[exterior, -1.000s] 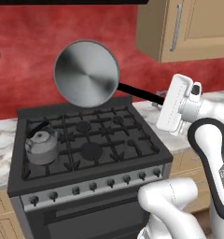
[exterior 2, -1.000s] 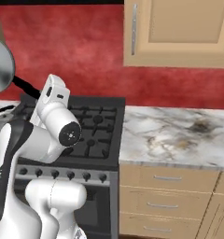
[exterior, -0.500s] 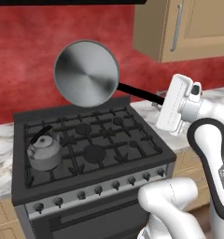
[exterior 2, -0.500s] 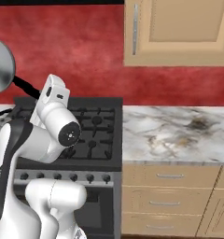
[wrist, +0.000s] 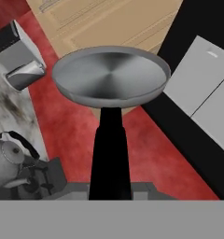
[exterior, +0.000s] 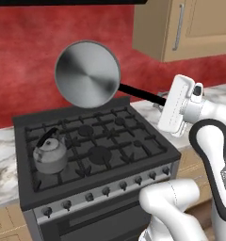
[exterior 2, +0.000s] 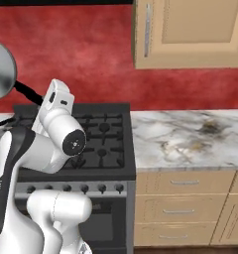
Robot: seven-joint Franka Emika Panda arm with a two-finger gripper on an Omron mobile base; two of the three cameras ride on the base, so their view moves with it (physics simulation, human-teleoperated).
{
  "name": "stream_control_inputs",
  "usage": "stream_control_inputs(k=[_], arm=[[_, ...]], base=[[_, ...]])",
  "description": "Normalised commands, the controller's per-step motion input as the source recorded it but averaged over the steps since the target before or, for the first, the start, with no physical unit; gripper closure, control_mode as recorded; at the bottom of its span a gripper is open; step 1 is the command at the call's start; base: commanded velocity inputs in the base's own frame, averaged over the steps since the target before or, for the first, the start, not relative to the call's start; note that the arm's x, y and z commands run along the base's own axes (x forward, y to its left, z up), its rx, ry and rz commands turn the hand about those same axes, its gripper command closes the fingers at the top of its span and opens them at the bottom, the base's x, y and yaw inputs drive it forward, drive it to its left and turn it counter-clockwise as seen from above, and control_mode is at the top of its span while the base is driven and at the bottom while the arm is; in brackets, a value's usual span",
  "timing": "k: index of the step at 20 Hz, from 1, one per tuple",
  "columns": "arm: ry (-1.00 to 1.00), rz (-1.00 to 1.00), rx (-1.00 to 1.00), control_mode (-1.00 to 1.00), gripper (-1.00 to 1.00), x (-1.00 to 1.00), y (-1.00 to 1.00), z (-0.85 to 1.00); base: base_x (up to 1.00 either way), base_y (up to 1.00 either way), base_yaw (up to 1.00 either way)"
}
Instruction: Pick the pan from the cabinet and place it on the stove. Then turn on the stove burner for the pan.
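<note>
- Left base view: the pan (exterior: 87, 74) is being held in the air above the back edge of the stove (exterior: 93, 153), its round steel inside being turned toward the camera and its thin black handle being run out toward 4 o'clock into the white hand.
- The fingers are being hidden by the hand's body and by the handle, so it cannot be told whether they are apart or clamped; the handle is being carried at the gripper (exterior: 165, 100).
- A grey kettle (exterior: 50, 154) is being carried by the grates at 8 o'clock of the stove top, well apart from the pan.
- The cabinet (exterior: 185, 27) is being shown at 1 o'clock, on the red wall, with its door closed and a vertical silver bar handle.
- Right base view: the pan (exterior 2: 1, 69) is being cut off by the frame's 9 o'clock edge, and a marbled worktop (exterior 2: 190, 136) is being seen just beside the stove (exterior 2: 98, 144) at 3 o'clock, with tan drawers (exterior 2: 183, 208) below it.
- Hand view: the pan (wrist: 111, 77) is being seen at 12 o'clock with its handle running down to 6 o'clock, and the kettle (wrist: 9, 161) at 8 o'clock.
</note>
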Motion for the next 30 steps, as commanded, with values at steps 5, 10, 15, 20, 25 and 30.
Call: stream_control_inputs(k=[5,10,15,20,25,30], arm=[[0.00,0.00,0.00,1.00,1.00,0.00,0.00,0.00],[0.00,0.00,0.00,1.00,1.00,0.00,0.00,0.00],[0.00,0.00,0.00,1.00,1.00,0.00,0.00,0.00],[0.00,0.00,0.00,1.00,1.00,0.00,0.00,0.00],[0.00,0.00,0.00,1.00,1.00,0.00,0.00,0.00],[0.00,0.00,0.00,1.00,1.00,0.00,0.00,0.00]], base=[[0.01,0.42,-0.14],[0.01,0.43,-0.14],[0.02,0.40,-0.13],[0.09,0.29,-0.14],[0.04,0.33,-0.17],[0.00,0.38,-0.16]])
